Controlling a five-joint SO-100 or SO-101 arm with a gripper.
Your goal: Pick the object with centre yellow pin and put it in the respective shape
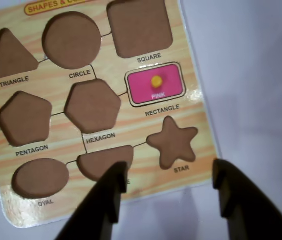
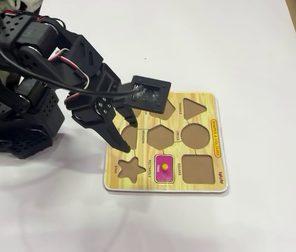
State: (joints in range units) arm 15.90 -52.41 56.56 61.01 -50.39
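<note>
Pink rectangle (image 1: 155,83) with its yellow pin (image 1: 156,80) sits in its slot on the board (image 2: 215,178), mid-worktop; my hand (image 1: 170,181) hangs open, empty, and could nudge the board if I descend

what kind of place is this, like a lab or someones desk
Probably a hobby or home desk setup rather than a formal lab. A small black arm with exposed servos and loose wires, gripper open, hangs over a child's wooden shape puzzle board on a plain white table. The pink rectangle piece sits in its slot.
</note>
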